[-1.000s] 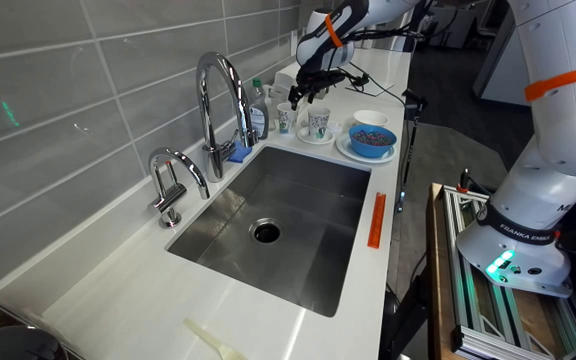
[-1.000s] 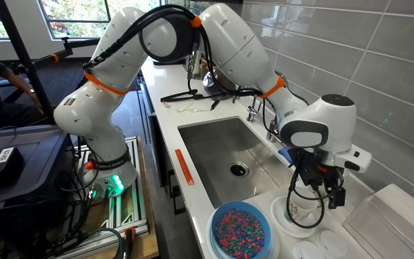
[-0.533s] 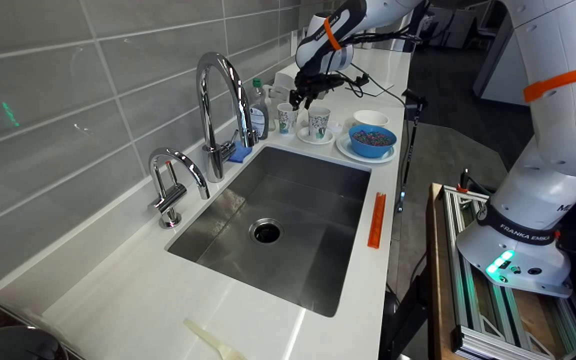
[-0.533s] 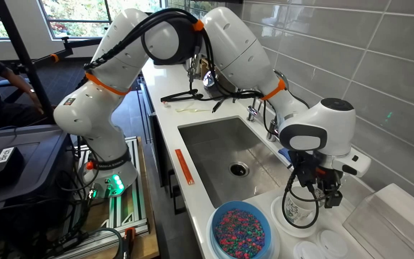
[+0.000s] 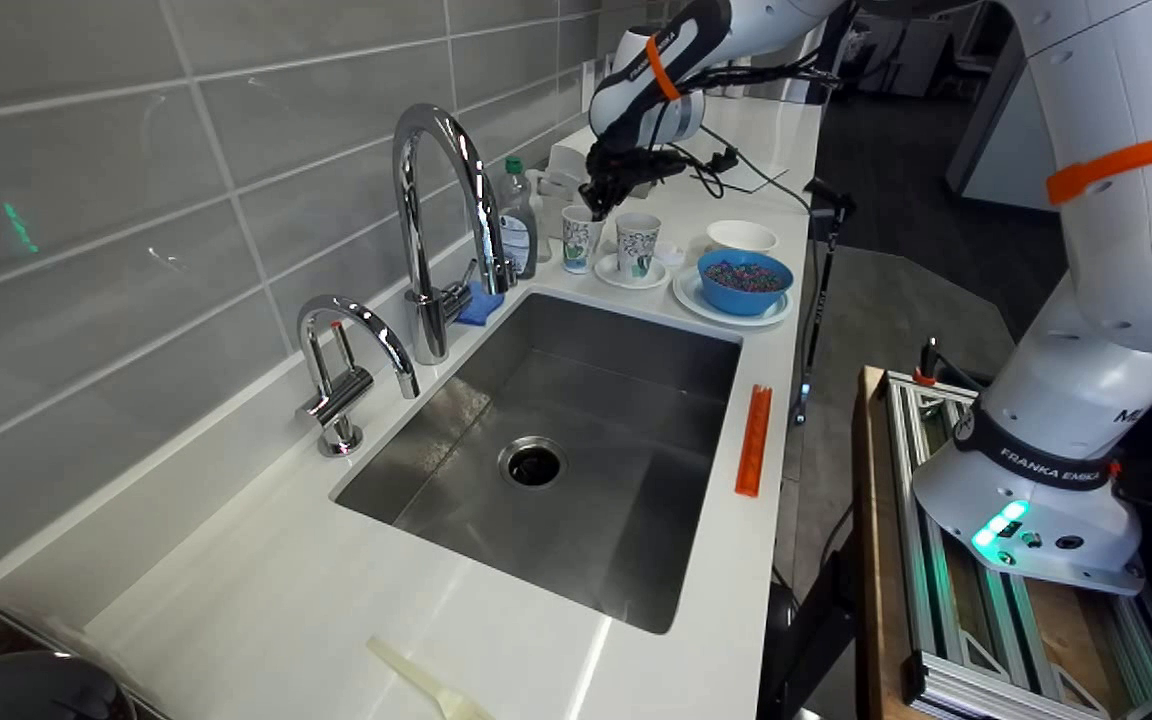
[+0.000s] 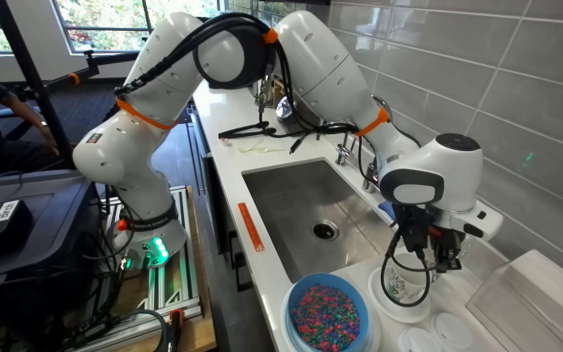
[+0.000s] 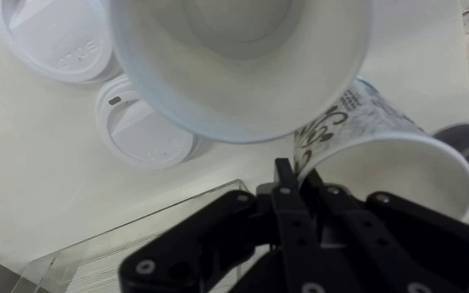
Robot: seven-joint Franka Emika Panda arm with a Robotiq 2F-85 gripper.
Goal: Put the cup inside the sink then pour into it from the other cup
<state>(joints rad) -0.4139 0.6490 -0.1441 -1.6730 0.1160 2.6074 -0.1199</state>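
Two white patterned paper cups stand close together beyond the sink. My gripper is shut on the rim of the cup nearer the wall, the cup, with one finger inside it and one outside. That cup looks about upright; I cannot tell whether its base touches the counter. The other cup looks empty inside and stands on a white saucer, untouched by the fingers. In an exterior view, the gripper and its cables partly cover this cup and hide most of the held one.
A soap bottle stands beside the held cup, near the tall faucet. A blue bowl of coloured bits, white lids and a clear box are close by. An orange strip lies along the sink's edge.
The fingers have gone from wide apart to shut on the cup's rim. The gripper came down slightly, and the held cup shifted a little towards the cup on the saucer.
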